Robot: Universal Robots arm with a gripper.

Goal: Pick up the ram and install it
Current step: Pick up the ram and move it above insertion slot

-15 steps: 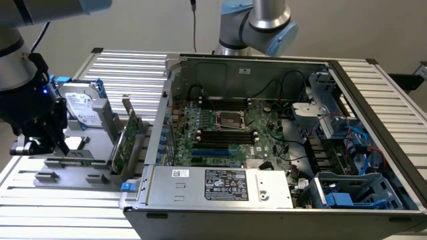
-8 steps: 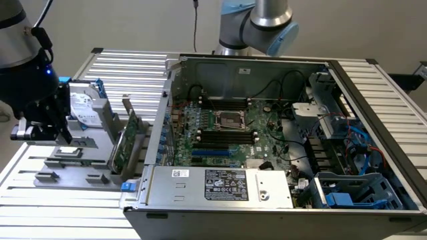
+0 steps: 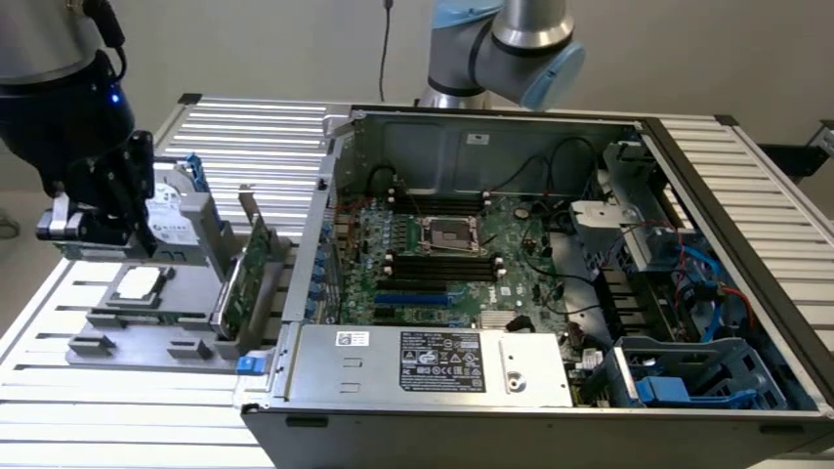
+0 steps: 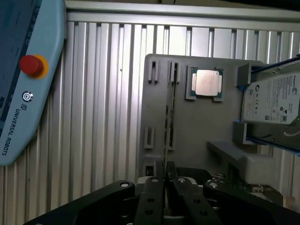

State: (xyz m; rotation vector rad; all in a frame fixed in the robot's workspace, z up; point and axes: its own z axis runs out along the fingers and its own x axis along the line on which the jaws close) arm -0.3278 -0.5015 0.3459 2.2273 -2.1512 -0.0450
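The ram runs straight out from my gripper, a thin strip seen edge-on and standing on its long edge. My two fingers are pressed in on its middle. It lines up with the slotted brackets of the grey fixture, and it has lifted out of them. In the exterior view my gripper points down over the fixture's back corner, with my arm rising steeply above it. To one side of the ram's far end the processor chip lies flat in its recess. On that same side, farther out, the hard drive sits in its blue-railed cradle, well away from my fingers. On the ram's other side the slatted table runs out to the teach pendant. Beyond the hard drive, toward the exterior view's right, the green expansion card stands upright at the fixture's edge. Just past it is the wall of the open computer case.
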